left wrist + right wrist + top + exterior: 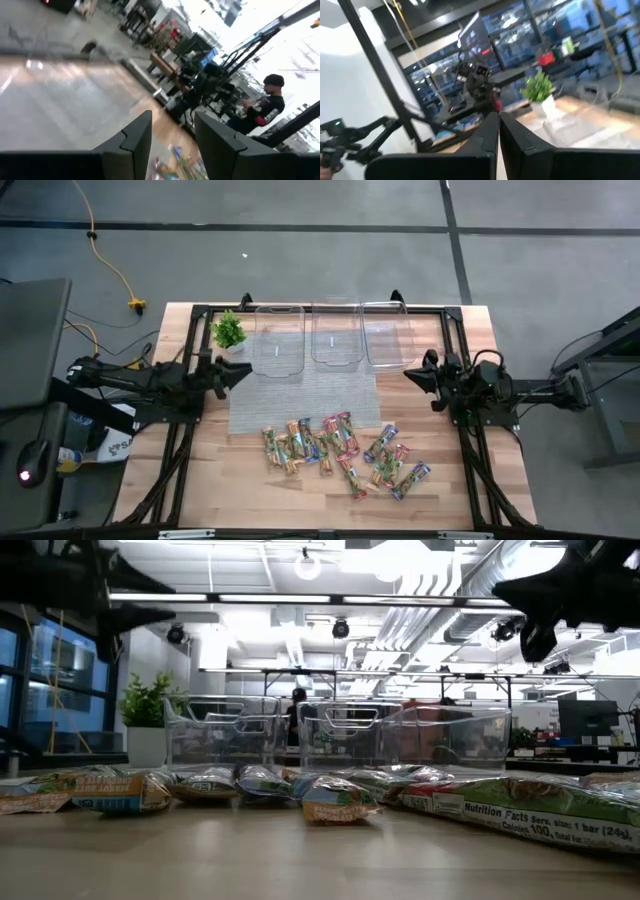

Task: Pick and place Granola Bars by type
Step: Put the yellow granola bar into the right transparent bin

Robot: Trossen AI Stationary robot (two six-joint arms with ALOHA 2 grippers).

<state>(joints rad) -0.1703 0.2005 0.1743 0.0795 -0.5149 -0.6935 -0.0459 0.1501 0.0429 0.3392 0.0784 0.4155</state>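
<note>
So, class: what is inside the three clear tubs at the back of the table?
Nothing shows inside the three clear tubs; all the granola bars lie on the table nearer the front, none covered.

A grey concrete floor [300,205], crossed by dark seams, surrounded the wooden table [200,480]. A yellow cable [110,265] lay on it. Beyond, ceiling lamps [307,567], exposed ducts [420,600] and dark windows [40,680] marked an open workshop.

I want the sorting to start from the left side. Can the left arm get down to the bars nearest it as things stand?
Probably yes. The left end effector hangs open and empty by the plant, and only bare mat and table lie between it and the leftmost granola bars.
</note>
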